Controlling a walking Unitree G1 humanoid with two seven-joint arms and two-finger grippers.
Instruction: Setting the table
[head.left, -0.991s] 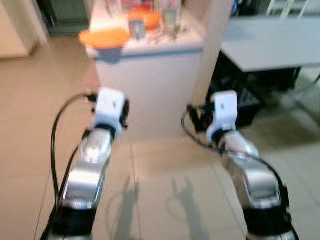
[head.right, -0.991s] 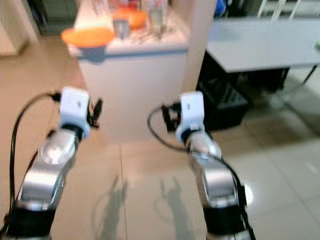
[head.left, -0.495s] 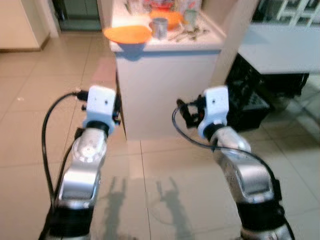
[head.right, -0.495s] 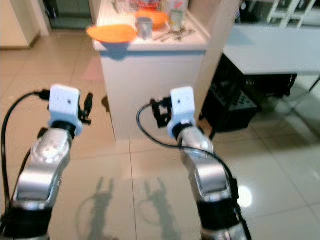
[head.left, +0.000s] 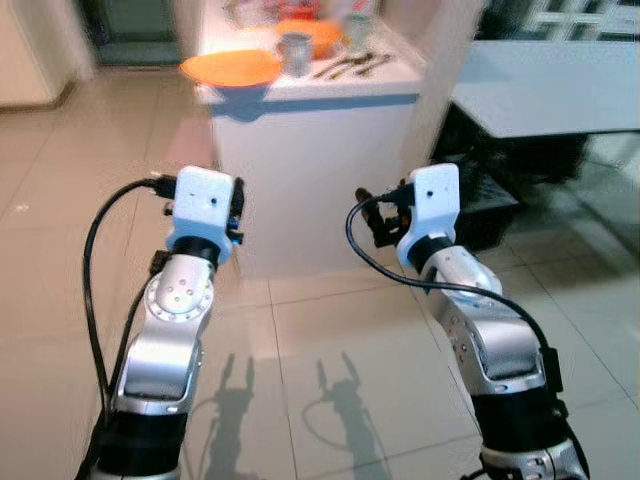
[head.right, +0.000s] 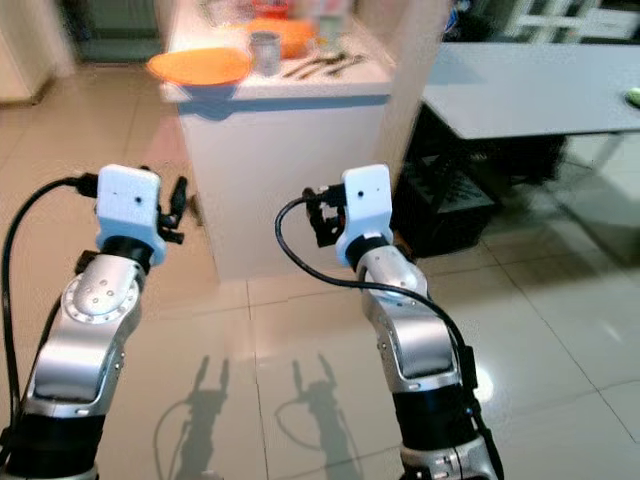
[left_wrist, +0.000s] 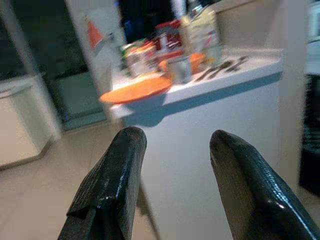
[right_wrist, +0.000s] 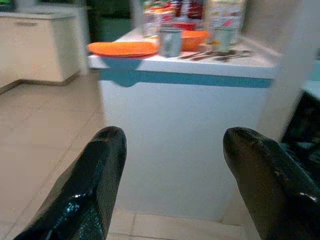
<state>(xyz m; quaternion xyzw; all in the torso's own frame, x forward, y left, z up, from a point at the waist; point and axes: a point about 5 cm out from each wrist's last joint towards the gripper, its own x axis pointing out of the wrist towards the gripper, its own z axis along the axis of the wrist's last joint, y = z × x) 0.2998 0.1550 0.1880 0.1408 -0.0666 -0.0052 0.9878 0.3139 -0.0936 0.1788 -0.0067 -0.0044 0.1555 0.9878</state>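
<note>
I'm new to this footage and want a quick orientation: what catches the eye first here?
The two silver arms fill the foreground, left gripper and right gripper raised with jaws open and empty. Ahead stands a white counter, with an orange plate overhanging its near corner, a metal cup and cutlery beside it.

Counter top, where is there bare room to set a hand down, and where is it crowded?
The white counter has a bare strip along its front edge, between the orange plate and the cutlery. It is crowded behind: metal cup, orange bowl, jars and bottles.
</note>
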